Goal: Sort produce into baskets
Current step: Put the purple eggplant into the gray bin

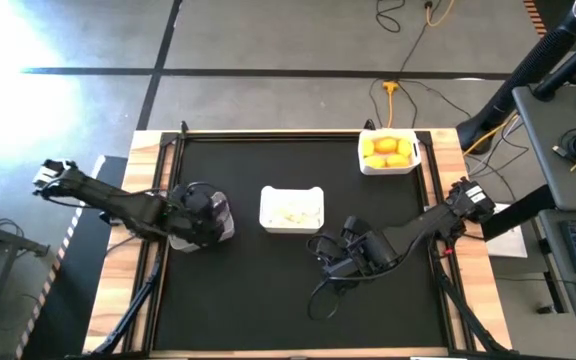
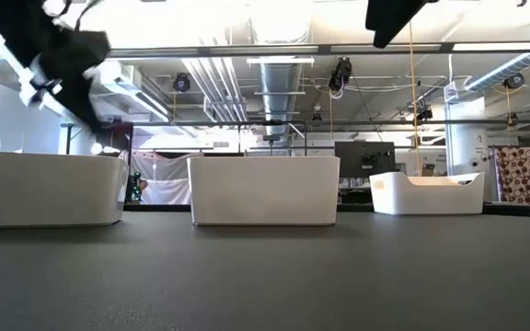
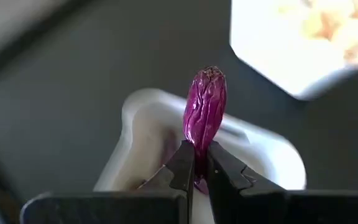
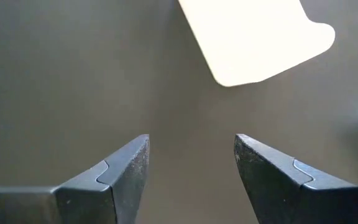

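overhead, your left pincer (image 3: pixel 196 163) clamps a wrinkled purple piece (image 3: pixel 204 112) by one end, its long axis running straight out from the fingers, above the left basket (image 3: pixel 143 134). garlic fills the middle basket (image 1: pixel 291 209), lemons the far-right basket (image 1: pixel 388 153). your right pincer (image 4: pixel 191 158) hangs released over the table (image 1: pixel 268 310).

- Small wrinkled purple piece of produce (image 3: pixel 205 112) stands upright, pinched at its lower end, above the left white rounded plastic basket (image 3: pixel 143 118).
- Middle white rounded-rectangular basket (image 1: pixel 291 209) sits at the table's centre, pale pieces (image 1: pixel 295 213) inside.
- Third white basket (image 1: pixel 389 153) lies at the far right, holding yellow lemons (image 1: pixel 387 150).
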